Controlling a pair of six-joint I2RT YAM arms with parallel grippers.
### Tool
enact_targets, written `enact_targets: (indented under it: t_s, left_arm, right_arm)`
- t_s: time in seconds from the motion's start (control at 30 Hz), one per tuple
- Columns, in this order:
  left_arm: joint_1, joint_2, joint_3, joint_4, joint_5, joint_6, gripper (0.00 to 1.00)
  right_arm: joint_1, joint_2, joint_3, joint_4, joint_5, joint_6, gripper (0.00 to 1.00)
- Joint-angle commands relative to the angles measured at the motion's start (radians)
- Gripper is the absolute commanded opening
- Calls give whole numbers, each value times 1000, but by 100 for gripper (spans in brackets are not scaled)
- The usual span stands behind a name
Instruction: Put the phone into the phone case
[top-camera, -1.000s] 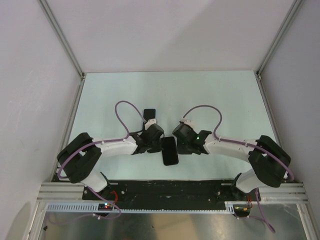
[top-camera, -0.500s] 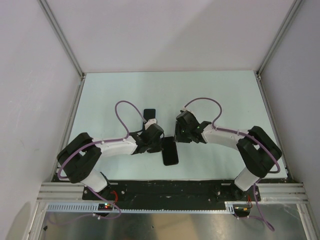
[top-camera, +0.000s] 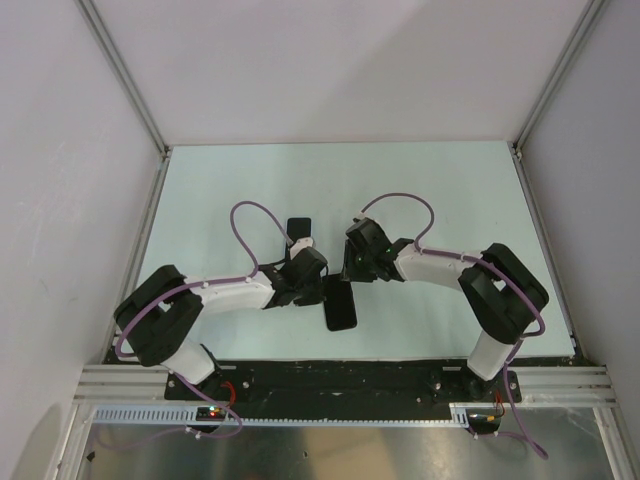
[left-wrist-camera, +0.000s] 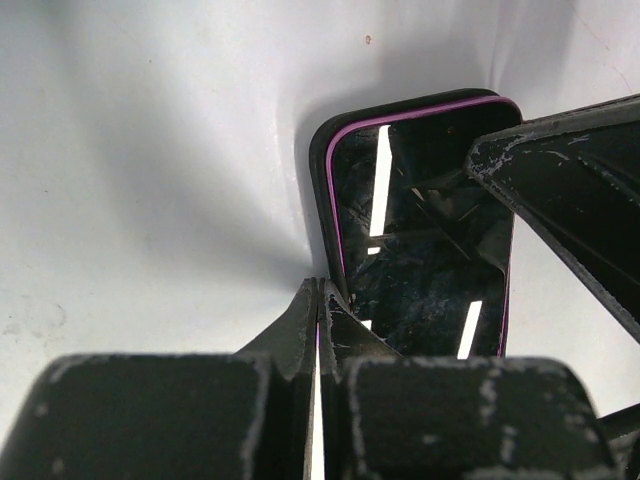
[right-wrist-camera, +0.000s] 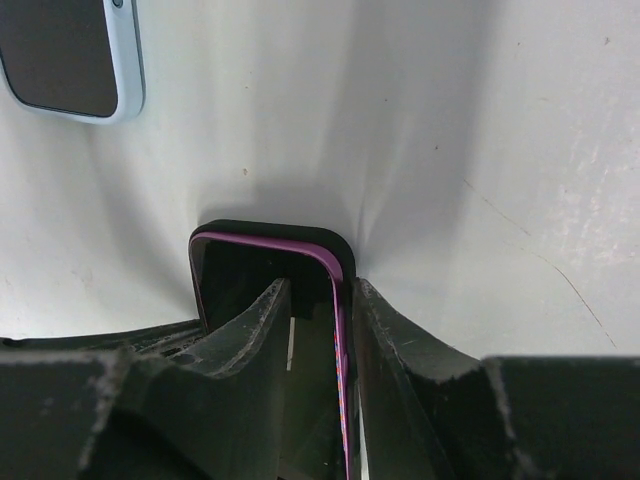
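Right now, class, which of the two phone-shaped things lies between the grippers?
The black, purple-rimmed one; the pale-rimmed one lies apart, farther back.

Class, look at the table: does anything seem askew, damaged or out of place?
Nothing looks spilled or broken. The black phone case, purple-edged phone inside, lies slightly askew; the left gripper pinches one rim, the right gripper straddles another. A pale-rimmed device lies apart.

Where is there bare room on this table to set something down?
The far half of the table, from the back wall to the pale-rimmed phone, is bare from side to side. The near middle is crowded: the left gripper and right gripper meet at the cased phone.
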Motion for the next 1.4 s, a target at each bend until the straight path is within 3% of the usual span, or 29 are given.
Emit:
enact_targets:
  t_s: [0.0,0.3,1.03,1.37]
  left_arm:
    - [3,-23,37,28,7,19,0]
    - [13,-24,41,25,9,26,0]
    - [25,-41,35,11,5,33,0]
    - [33,-34,41,8,9,35,0]
  right_arm:
    - [9,26,30,-8,34,-22,33]
    - [27,19,31,-35,60,-26,29]
    - [17,-38,78,-88,101,-69,37]
    - [18,2,97,-77,90,-76,34]
